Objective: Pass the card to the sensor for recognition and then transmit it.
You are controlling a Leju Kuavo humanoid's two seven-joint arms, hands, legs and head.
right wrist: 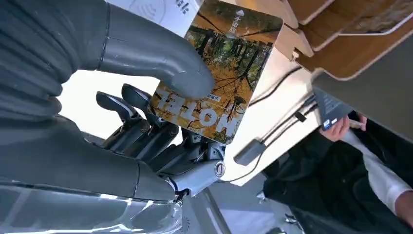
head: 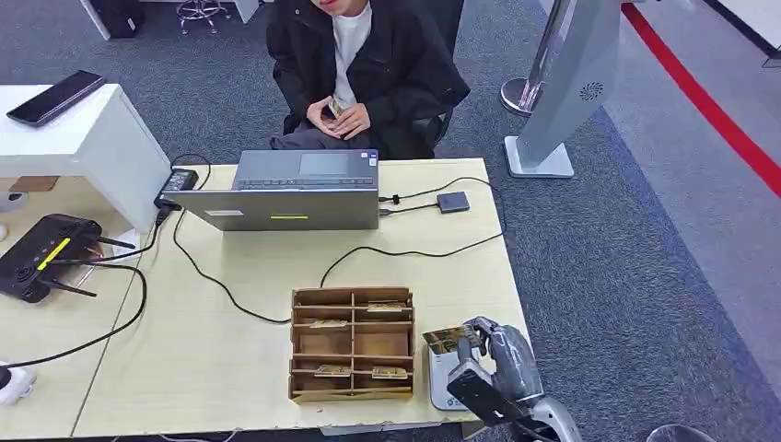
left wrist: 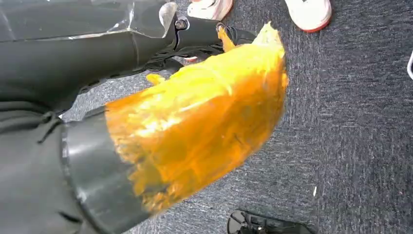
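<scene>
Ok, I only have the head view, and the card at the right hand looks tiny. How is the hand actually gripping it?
Observer: In the right wrist view the right hand pinches the card. The thumb presses on its printed face, and the darker fingers lie behind it.
Operator: What's printed on it?
Observer: An autumn forest picture with large pale lettering. The view is turned, so I can't read it reliably.
Operator: Anything near the card's edge?
Observer: A white device with a curved-lines mark shows just past the card.
</scene>
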